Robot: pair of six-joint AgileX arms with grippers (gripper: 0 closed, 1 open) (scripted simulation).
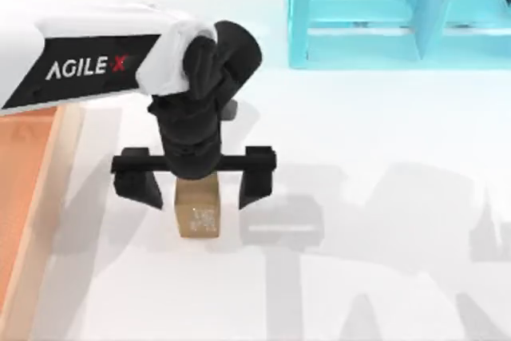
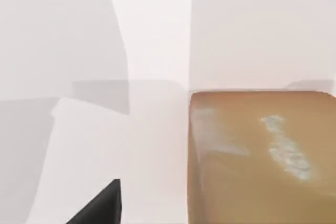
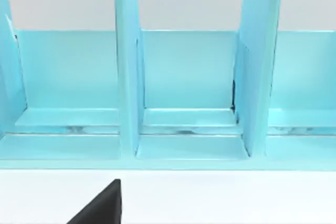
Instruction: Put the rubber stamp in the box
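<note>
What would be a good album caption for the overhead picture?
Left gripper hangs open over the rubber stamp on the white table, the box waiting at the left edge.

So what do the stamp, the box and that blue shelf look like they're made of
Rubber stamp: matte tan block, wood or rubber, with a whitish speckled face. Box: orange-brown base and paler rim, probably wood. Shelf: smooth, slightly glossy turquoise panels, painted wood or plastic.

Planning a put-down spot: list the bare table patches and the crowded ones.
Free: the white table right of the rubber stamp, below the turquoise shelf; also the strip between stamp and box. Crowded: around the stamp, where the left gripper straddles it, fingers open.
</note>
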